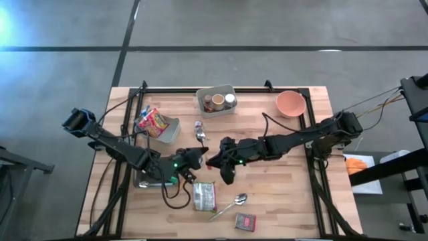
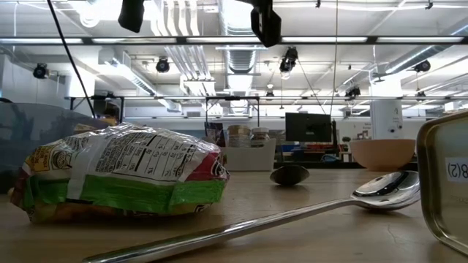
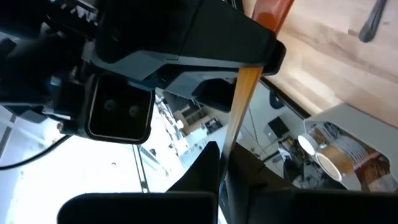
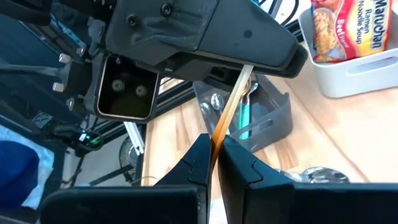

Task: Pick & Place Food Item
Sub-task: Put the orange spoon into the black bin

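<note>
A thin orange-brown strip [image 3: 239, 93] hangs in the air above the middle of the table, spanning the gap between my two grippers. My left gripper [image 1: 200, 159] comes from the table's left and is shut on it. My right gripper [image 1: 215, 161] comes from the right and is also shut on it. In the high view only a small reddish bit of the strip [image 1: 210, 165] shows between them. A crumpled snack bag [image 1: 204, 195] with a green band lies flat on the table just nearer than the grippers. My left gripper [image 3: 222, 168] pinches the strip between its two fingers at the end nearest it [image 3: 229, 140]. The fingers point roughly level from the table's left. The strip runs straight on to the other gripper, clear of the table. My right gripper [image 4: 214, 149] pinches the strip [image 4: 219, 127] between its two fingertips, roughly level from the table's right. The strip leads straight to the left gripper's fingers. In the left wrist view a short orange piece [image 3: 273, 12] sticks out past the right fingers.
A spoon [image 1: 231, 204] and a small dark tin [image 1: 246, 221] lie near the front edge. A grey bin with ramen packs [image 1: 155, 124] stands at left, a white bin with cans [image 1: 217, 100] at the far middle, a pink bowl [image 1: 291, 104] far right, another spoon [image 1: 199, 130] behind the grippers.
</note>
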`<state>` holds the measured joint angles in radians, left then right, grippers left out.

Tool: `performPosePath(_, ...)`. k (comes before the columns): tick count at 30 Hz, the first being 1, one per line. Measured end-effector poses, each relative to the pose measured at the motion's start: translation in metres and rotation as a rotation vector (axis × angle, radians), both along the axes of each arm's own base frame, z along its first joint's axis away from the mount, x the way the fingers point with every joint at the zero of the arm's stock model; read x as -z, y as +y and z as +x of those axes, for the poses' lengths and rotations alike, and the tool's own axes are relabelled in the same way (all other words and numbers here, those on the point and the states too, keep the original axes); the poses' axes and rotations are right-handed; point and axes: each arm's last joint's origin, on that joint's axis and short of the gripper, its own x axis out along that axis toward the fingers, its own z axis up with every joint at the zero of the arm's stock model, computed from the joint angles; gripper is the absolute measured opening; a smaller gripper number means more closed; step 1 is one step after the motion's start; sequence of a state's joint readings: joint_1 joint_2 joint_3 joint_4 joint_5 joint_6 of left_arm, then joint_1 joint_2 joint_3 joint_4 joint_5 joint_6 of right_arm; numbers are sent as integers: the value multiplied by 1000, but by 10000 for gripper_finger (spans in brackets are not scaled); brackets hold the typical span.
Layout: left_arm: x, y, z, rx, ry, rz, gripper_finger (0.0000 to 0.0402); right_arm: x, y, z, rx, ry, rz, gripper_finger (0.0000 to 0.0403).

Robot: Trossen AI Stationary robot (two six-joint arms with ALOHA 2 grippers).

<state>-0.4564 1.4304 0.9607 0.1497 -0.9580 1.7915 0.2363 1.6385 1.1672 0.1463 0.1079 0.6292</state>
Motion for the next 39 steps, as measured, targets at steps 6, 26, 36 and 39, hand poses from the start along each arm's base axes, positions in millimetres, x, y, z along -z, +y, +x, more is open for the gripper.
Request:
performPosePath(6,0,1,0,-38,-18,-12,2,-1,-1,0,3,-7,-8,16)
performPosePath(26,3,7,-7,-281,-231,-266,1,-2,-6,1,98,-20,-203,273)
performPosePath(36,-4,19,-1,-290,-269,-693,1,-20,-10,-10,161,-56,-258,282)
performPosePath(39,-17,28,3,-311,-242,-892,1,-30,-12,-17,157,-79,-277,282)
